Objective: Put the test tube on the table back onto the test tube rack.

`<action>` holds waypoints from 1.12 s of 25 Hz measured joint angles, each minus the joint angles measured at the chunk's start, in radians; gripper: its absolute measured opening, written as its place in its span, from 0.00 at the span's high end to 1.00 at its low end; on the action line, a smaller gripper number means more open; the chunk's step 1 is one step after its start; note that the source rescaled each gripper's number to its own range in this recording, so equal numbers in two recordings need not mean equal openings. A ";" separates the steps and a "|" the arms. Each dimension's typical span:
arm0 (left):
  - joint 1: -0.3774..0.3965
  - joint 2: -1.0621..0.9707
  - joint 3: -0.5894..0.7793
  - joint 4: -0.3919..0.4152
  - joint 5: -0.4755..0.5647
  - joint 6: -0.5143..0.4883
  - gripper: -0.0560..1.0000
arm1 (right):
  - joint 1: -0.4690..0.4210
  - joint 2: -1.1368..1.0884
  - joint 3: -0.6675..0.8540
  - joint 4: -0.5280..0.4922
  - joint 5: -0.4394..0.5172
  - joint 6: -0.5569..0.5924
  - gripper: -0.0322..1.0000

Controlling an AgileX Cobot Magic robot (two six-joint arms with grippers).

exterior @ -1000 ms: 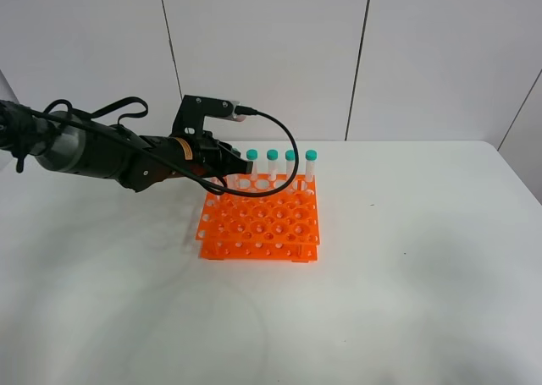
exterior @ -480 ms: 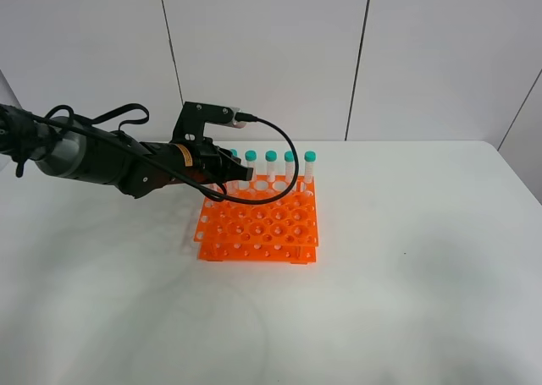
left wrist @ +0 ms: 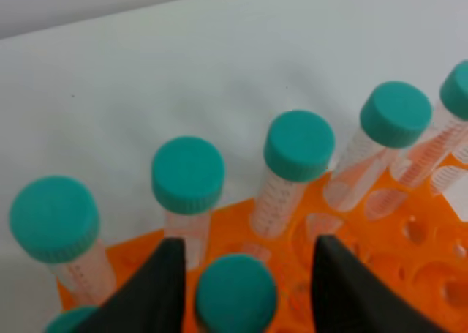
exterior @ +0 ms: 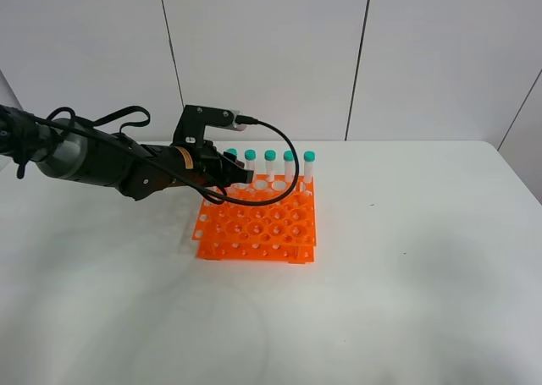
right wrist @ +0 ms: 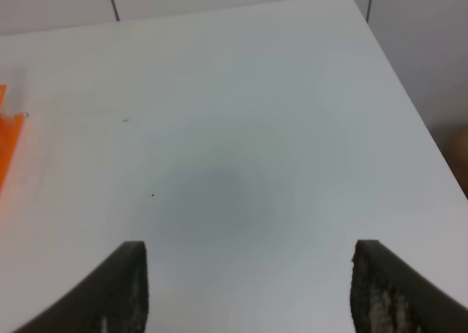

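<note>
Left fingers spread apart, one dark finger either side of a teal-capped tube. Narrow gaps visible between cap and each finger; no contact seen. Tube standing upright in the orange rack, cap up.

Just beyond the fingertips: row of tubes along the rack's far edge, all upright. Four caps in full view — — and a fifth cut off at the frame edge.

In the high view, left fingers at the rack's far left corner, arm reaching in from the left. Five teal caps showing along the back row there, the nearest cap right at the fingers. Remaining rack holes toward the near side unfilled.

Rack resting flat on the white counter.

Right fingers wide apart, holding nothing, only bare counter between them. Sliver of orange rack well off to one side.
</note>
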 joint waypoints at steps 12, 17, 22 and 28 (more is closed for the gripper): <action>0.000 -0.045 0.001 0.000 0.020 -0.001 0.47 | 0.000 0.000 0.000 0.000 0.000 0.000 0.35; 0.000 -0.119 0.001 0.000 0.037 -0.001 0.47 | 0.000 0.000 0.000 0.000 0.000 0.000 0.35; 0.106 -0.221 0.001 -0.018 0.073 -0.003 0.47 | 0.000 0.000 0.000 0.000 0.000 0.000 0.35; 0.297 -0.304 0.058 -0.047 0.168 0.031 0.47 | 0.000 0.000 0.000 0.000 0.000 0.000 0.35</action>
